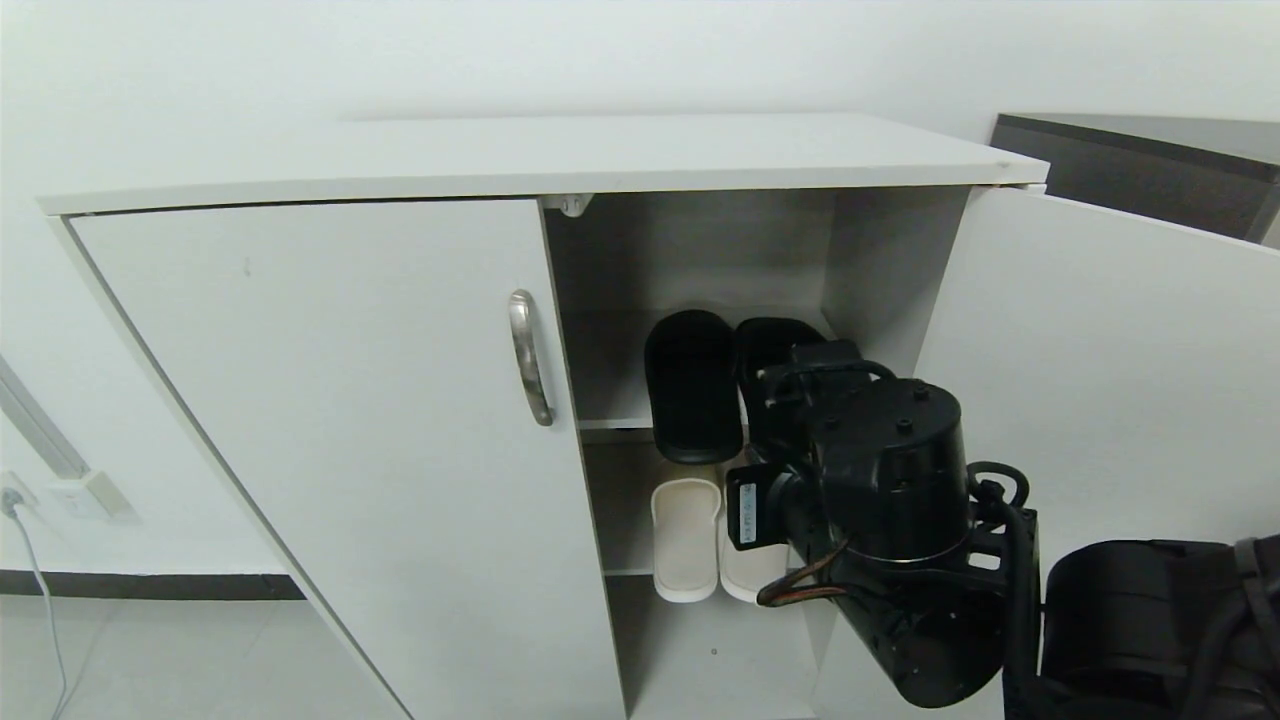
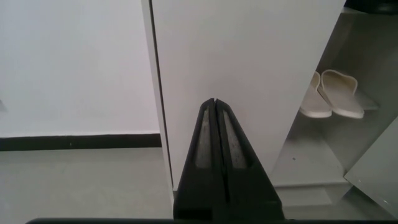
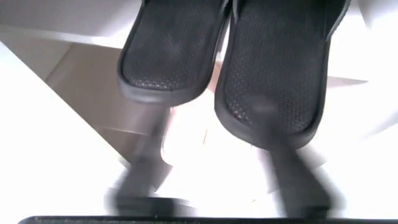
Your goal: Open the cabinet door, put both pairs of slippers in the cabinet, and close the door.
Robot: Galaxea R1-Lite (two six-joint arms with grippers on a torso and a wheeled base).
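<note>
- Right hand (image 3: 211, 124): blurry, fingers (image 3: 140, 174) apart, holding nothing; black slippers (image 3: 273, 68) sit just ahead on the cabinet shelf (image 1: 605, 410).
- Its arm (image 1: 900, 520) hides part of one black slipper.
- White slippers (image 1: 686, 540) lie below the hand.
- Left hand (image 2: 214, 102): pressed shut, empty.

Black slippers (image 1: 693, 385): right one mostly hidden behind right arm (image 1: 890, 500); far ends cut off in right wrist view. White slippers (image 1: 686, 538): one partly hidden. Right gripper (image 3: 208, 118): fingers (image 3: 140, 177) blurred.
</note>
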